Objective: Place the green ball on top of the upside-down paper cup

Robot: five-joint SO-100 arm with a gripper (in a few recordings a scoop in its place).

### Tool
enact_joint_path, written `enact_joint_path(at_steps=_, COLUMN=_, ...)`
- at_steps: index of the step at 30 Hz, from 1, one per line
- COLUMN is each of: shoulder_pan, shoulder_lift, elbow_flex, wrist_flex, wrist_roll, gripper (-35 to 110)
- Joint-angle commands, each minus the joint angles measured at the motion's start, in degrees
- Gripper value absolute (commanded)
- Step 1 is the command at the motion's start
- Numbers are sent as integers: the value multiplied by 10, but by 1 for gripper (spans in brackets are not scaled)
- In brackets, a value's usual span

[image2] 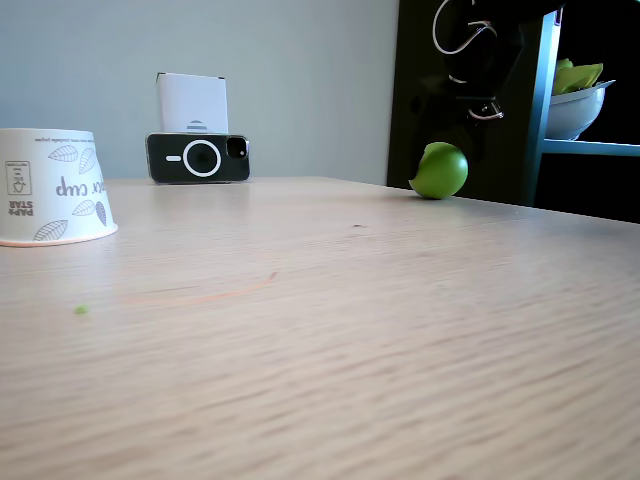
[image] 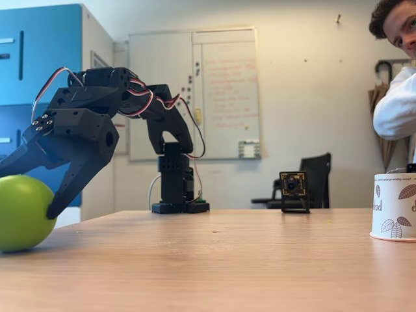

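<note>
Nearest in a fixed view, the green ball [image: 23,212] rests on the table [image: 214,260] at the left edge w/ the gripper [image: 29,188] spread apart over it — fingers straddle it, likely set to close for pickup. Upside-down paper cup [image: 395,207] stands well apart at right, rim down — flat base up as the landing spot. Person [image: 396,97] behind it.
</note>
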Motion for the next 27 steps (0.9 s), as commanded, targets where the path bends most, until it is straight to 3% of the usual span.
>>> enact_joint_path(at_steps=1, shoulder_pan=7, shoulder_lift=4, elbow_flex=-25, wrist_flex=12, wrist_roll=1, gripper=36)
enact_joint_path(at_steps=6, shoulder_pan=6, shoulder_lift=5, elbow_flex=-22, wrist_flex=22, wrist_roll=0, gripper=26)
enact_joint_path(at_steps=27, shoulder_pan=-6, shoulder_lift=83, elbow_flex=-25, wrist_flex=-25, wrist_roll=-1, gripper=22)
